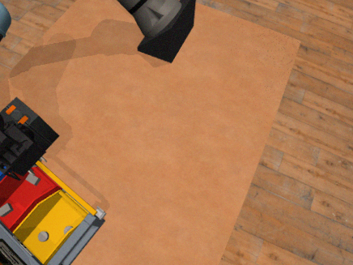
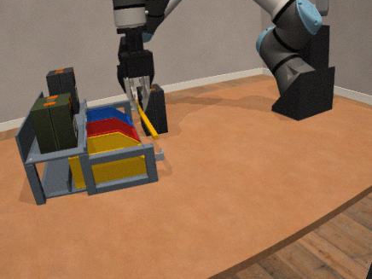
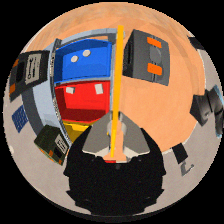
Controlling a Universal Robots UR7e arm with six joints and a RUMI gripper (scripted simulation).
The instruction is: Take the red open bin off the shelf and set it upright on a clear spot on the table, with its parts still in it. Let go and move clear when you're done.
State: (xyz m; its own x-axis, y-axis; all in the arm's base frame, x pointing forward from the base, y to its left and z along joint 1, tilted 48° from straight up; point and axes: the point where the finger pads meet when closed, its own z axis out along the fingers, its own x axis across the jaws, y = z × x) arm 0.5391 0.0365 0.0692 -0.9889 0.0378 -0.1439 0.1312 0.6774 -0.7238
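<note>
- Clearly, the table (image 1: 182,123) (image 2: 239,172) (image 3: 172,110) has yet to receive the red bin; the broad stretch between the shelf and the arm's foot looks the likeliest landing place.
- The arm (image 1: 150,6) (image 2: 270,2) reaches across to the shelf's open front, so the job looks to be in its opening part.
- The shelf (image 1: 81,237) (image 2: 121,186) (image 3: 46,100) holds the bins side by side in its lower bay.
- A dark case (image 1: 40,123) (image 2: 159,108) (image 3: 150,60) stands on the table near the shelf front; the bar and later the bin should be kept off it.
- The red bin (image 1: 36,188) (image 2: 111,127) (image 3: 87,107), the thing wanted, sits upright between the blue bin (image 2: 107,115) (image 3: 92,65) and the yellow bin (image 1: 53,224) (image 2: 115,142) (image 3: 77,131). Taking it out, setting it down, letting go and moving clear are all left.
- The pincer (image 1: 40,163) (image 2: 137,104) (image 3: 115,111) is narrow, closed on the yellow bar (image 1: 67,187) (image 2: 148,123) (image 3: 119,65).
- That bar is up off the bracket (image 1: 100,212) (image 2: 159,154) at the shelf's corner; I judge it must be laid aside first.
- Two pale parts (image 1: 32,178) (image 3: 99,89) lie in the red bin, as they should.
</note>
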